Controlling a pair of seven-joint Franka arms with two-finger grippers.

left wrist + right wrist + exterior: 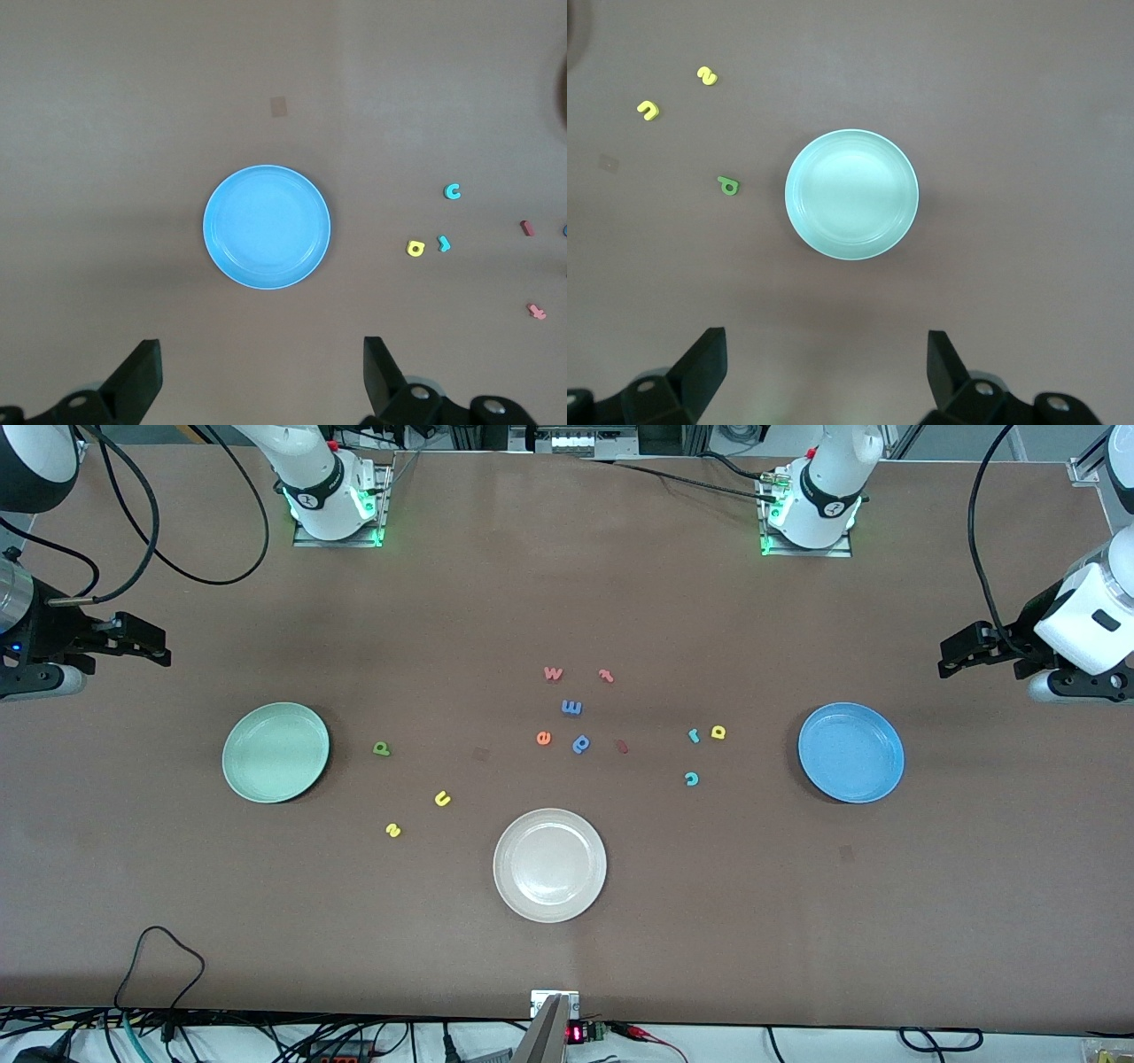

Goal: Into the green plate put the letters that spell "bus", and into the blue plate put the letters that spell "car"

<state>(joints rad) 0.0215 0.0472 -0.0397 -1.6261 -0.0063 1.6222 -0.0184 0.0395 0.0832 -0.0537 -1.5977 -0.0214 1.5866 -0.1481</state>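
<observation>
Only front view shows cream plate [549, 865].

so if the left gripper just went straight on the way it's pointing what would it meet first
Probably the blue plate. The left gripper is open and, in its wrist view, the empty plate sits centred between its fingers. Depth is unclear, so it might meet bare table just short of the plate.

High front camera facing robots; wrist cameras straight down over plates [850, 752].
</observation>
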